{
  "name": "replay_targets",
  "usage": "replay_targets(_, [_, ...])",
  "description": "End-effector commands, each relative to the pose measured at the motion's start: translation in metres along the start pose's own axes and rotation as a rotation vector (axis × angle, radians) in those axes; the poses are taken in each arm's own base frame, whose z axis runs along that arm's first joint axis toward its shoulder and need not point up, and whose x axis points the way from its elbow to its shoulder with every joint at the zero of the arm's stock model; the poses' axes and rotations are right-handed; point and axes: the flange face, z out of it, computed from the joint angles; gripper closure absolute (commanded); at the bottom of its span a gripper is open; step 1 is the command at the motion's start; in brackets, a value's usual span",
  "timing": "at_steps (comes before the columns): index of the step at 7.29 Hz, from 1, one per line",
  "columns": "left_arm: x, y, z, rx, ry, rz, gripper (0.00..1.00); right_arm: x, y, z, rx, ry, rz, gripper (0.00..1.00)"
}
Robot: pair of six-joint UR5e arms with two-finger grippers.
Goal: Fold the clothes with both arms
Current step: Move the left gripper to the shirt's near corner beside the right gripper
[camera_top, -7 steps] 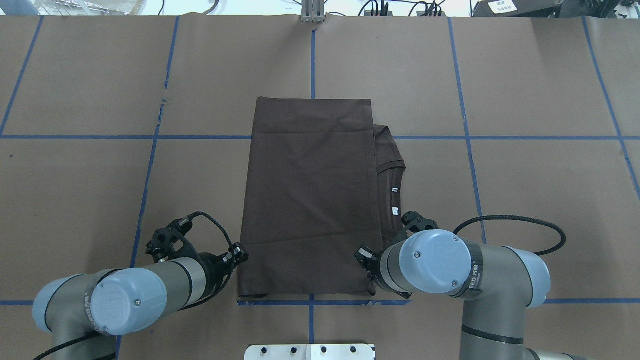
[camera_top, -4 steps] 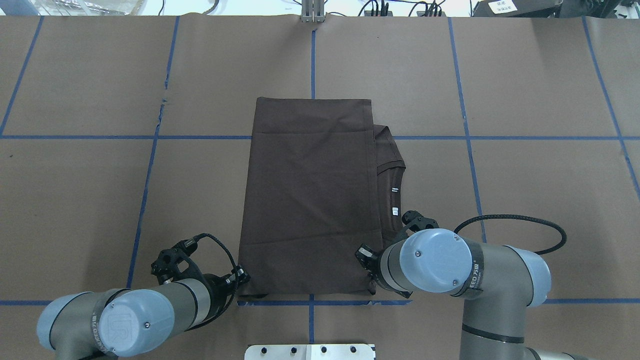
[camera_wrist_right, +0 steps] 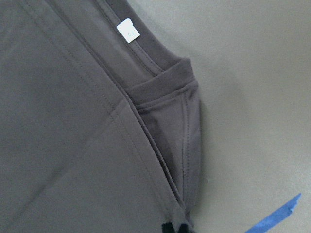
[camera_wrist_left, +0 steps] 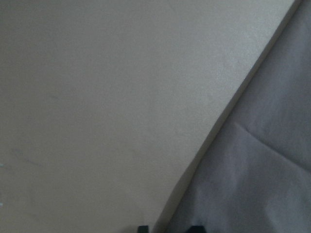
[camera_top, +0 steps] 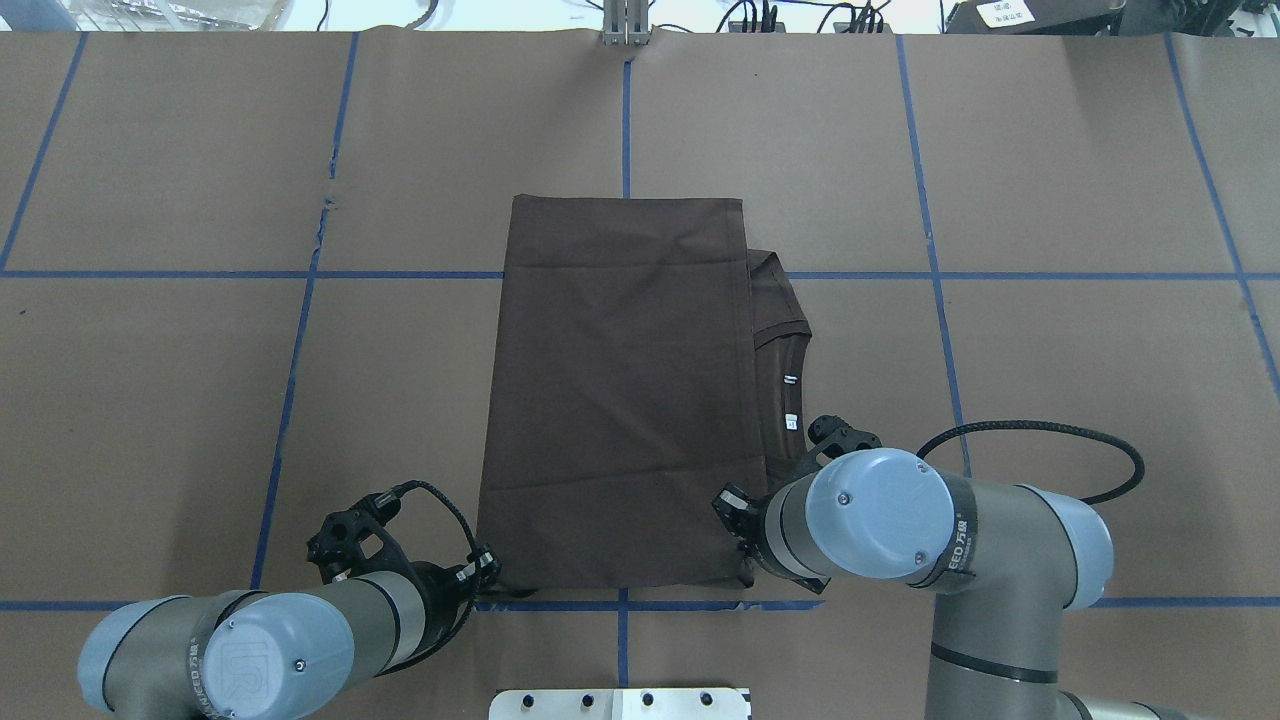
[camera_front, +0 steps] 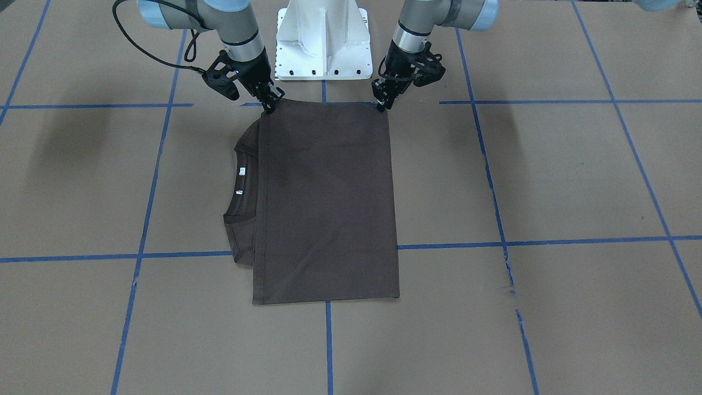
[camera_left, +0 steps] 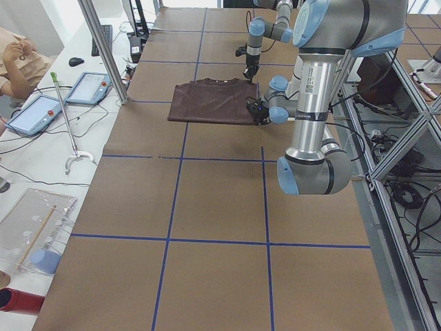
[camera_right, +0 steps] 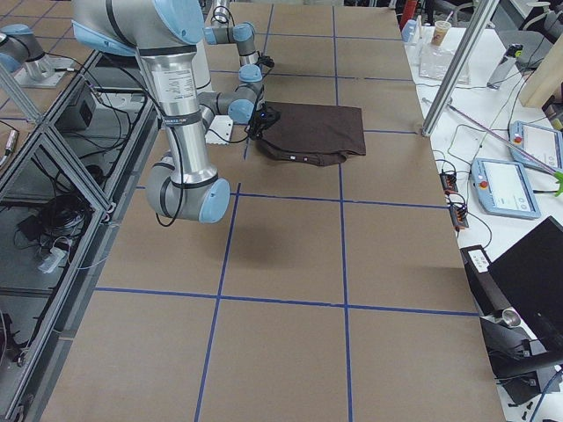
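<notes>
Overhead exterior view gives a wide tabletop [camera_top: 1050, 350] covered in brown paper and ruled into large squares by blue tape lines [camera_top: 930, 150]. At the far edge run cables and a metal bracket. From the exterior left view, a side bench left of the tabletop carries two tablets [camera_left: 31, 114], and a person [camera_left: 10, 52] sits at its far end.

A dark brown T-shirt [camera_top: 620, 400] lies flat in the middle of the tabletop, folded into a long rectangle. Its ribbed collar [camera_top: 790, 340] and white neck labels [camera_top: 790, 420] stick out on the right side. The shirt's near edge lies along a tape line in front of the white pedestal [camera_front: 323, 44].

Both arms reach down to that near edge. The left arm [camera_top: 250, 650] lies low, its left tool [camera_front: 382, 104] at the shirt's near left corner. In its wrist view the two fingertips [camera_wrist_left: 142, 228] stand apart, the cloth's edge between them. The right arm [camera_top: 1000, 550] bends over the near right corner. Its right tool [camera_front: 270, 107] points down there, the fingertips [camera_wrist_right: 167, 227] drawn close together on the corner of the folded cloth.
</notes>
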Motion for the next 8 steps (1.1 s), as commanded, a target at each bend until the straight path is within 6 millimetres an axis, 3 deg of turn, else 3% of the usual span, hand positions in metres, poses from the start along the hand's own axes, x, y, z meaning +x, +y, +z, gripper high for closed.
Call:
replay_targets(1, [0.0,0.001,0.001,0.0,-0.002,0.001,0.88,0.001,-0.002,0.0,0.001,0.012,0.001,1.0])
replay_targets(2, [0.0,0.001,0.001,-0.001,-0.001,0.001,1.0,0.001,-0.001,0.001,0.001,0.014,0.0,1.0])
replay_targets(5, [0.01,0.005,-0.012,-0.018,0.028,-0.004,1.0,0.002,-0.002,0.001,-0.002,0.015,0.0,1.0])
replay_targets(7, [0.024,0.014,-0.057,-0.072,0.097,-0.011,1.0,0.0,0.002,-0.015,-0.015,-0.012,-0.002,1.0])
replay_targets(8, [0.029,0.014,-0.077,-0.069,0.085,-0.009,1.0,0.012,-0.001,-0.029,-0.038,-0.016,-0.005,1.0])
